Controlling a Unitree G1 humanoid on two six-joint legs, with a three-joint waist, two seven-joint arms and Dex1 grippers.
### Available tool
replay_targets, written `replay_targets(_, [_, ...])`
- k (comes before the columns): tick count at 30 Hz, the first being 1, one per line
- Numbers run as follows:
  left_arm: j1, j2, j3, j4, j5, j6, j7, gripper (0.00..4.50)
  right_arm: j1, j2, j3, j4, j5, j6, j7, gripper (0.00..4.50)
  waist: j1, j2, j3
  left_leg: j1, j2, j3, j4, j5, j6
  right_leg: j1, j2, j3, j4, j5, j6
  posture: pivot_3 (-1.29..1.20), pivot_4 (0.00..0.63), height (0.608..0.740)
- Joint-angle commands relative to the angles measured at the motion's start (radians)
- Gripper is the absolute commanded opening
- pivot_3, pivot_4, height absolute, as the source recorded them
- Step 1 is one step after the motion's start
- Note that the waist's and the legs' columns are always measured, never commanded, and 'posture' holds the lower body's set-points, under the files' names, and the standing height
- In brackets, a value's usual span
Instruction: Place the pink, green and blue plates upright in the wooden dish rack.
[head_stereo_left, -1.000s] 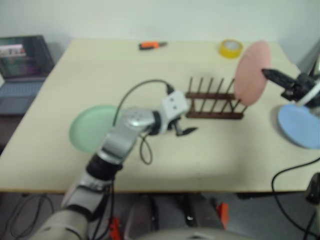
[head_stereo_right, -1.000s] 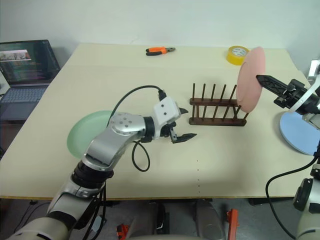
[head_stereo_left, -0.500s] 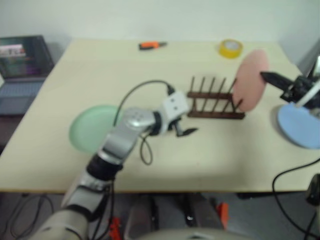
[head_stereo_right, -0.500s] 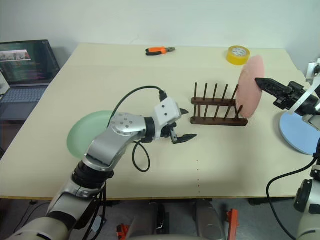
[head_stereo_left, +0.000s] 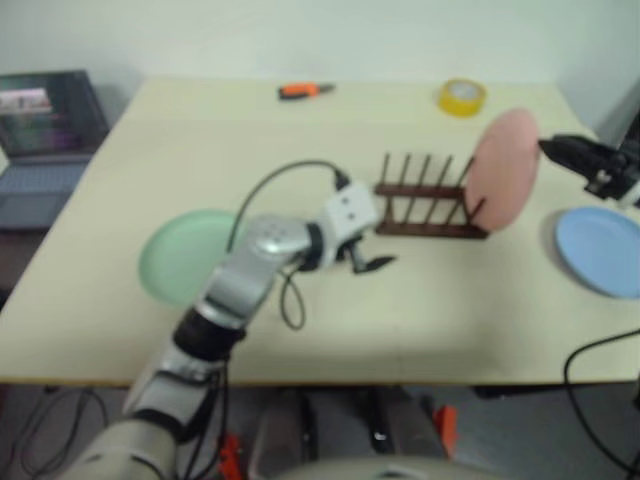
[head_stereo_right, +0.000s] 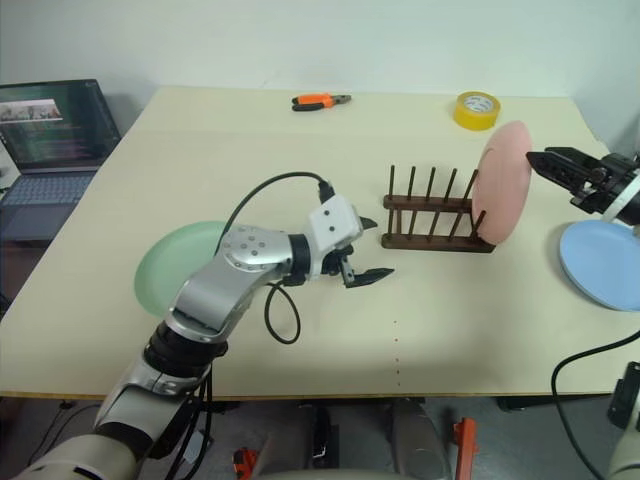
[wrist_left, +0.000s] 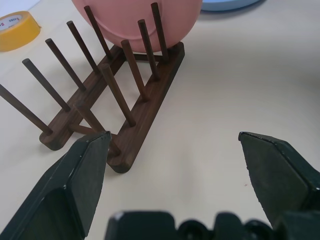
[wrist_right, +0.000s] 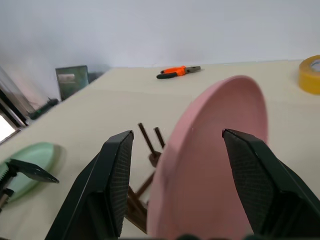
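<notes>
The right gripper (head_stereo_right: 545, 160) has its jaws apart, clear of the pink plate (head_stereo_right: 503, 196), which stands upright in the end slot of the wooden dish rack (head_stereo_right: 436, 216). The left gripper (head_stereo_right: 365, 248) hovers wide open and empty over the pale counter (head_stereo_right: 430, 330), near the rack. The green plate (head_stereo_right: 172, 266) and blue plate (head_stereo_right: 603, 264) lie flat. A yellow tape roll (head_stereo_right: 476, 109), orange pliers (head_stereo_right: 320, 101) and a laptop (head_stereo_right: 50, 140) sit around.
</notes>
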Motion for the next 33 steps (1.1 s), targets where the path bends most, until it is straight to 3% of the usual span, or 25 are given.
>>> replay_targets(1, [-0.019,0.000,0.003,-0.025,-0.009,-0.022,-0.012,4.50,0.068,-0.094,-0.002,-0.068,-0.076,-0.069,0.024,3.08,0.001,0.000,0.000,0.000,0.000,0.000,0.000,0.000,0.000,0.000,0.000,0.000,0.000,0.000,0.000,0.00,0.150,0.740])
replay_targets(5, [-0.022,-0.002,-0.003,-0.021,-0.017,-0.034,-0.030,4.50,0.278,-0.198,0.061,-0.103,-0.237,-0.227,0.074,3.08,0.003,0.000,0.000,0.000,0.000,0.000,0.000,0.000,0.000,0.000,0.000,0.000,-0.001,0.000,0.000,0.00,0.150,0.740])
replay_targets(10, [-0.032,-0.025,-0.017,0.006,-0.015,-0.055,-0.040,4.50,0.378,-0.247,0.098,-0.075,-0.331,-0.350,0.118,3.08,-0.005,0.001,-0.001,0.001,-0.001,0.002,0.001,0.000,0.000,0.000,0.000,0.002,0.001,0.000,0.001,0.00,0.150,0.740])
replay_targets(33, [-0.012,-0.048,-0.036,-0.028,-0.021,-0.033,-0.039,4.50,0.306,-0.235,0.317,0.249,-0.621,-0.583,0.102,3.08,-0.003,0.001,-0.001,0.006,-0.001,0.002,0.001,0.000,0.000,0.003,0.000,0.003,0.002,0.000,0.001,0.00,0.150,0.740])
